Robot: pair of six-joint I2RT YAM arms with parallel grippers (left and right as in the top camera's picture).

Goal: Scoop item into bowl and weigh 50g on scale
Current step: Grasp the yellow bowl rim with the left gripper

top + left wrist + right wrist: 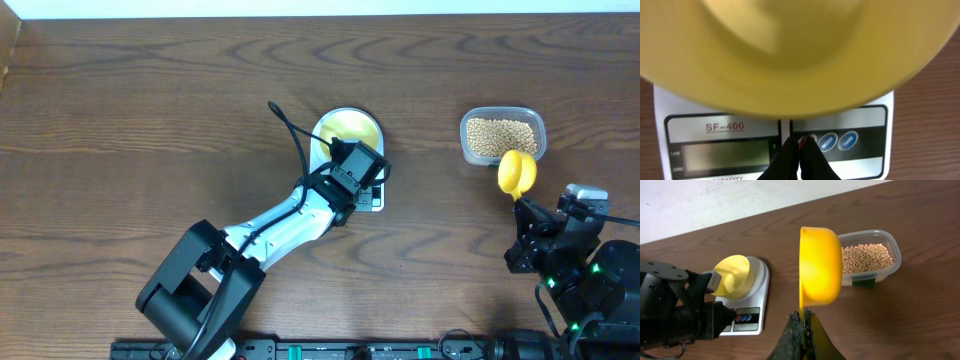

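— Two grippers on your screens. What is each doing? Start at the left.

— The left gripper (801, 150) has its fingers pressed together with nothing between them. It hangs over the front edge of the scale (860, 117), and its tip partly hides one of the buttons (847, 140). I can't tell whether it touches the panel. The display (725, 152) gives me nothing I can read.

— And the bowl?

— The bowl (348, 128) sits on the scale, near the middle of the table (150, 100). From above, my left arm (290, 215) covers the bowl's near rim and most of the scale. In the left wrist view the bowl is only a yellow blur across the top of the picture.

— What's on the right side?

— The beans (500, 135) lie in a clear tub (464, 130), well apart from the scale. Just beside the tub, on its near side, is a yellow scoop (517, 173), and the right gripper (520, 203) is clamped on its handle. My right wrist view shows only the scoop's rounded back, turned on its side. The handle is buried between the fingers. Whether the scoop carries anything is hidden from me.
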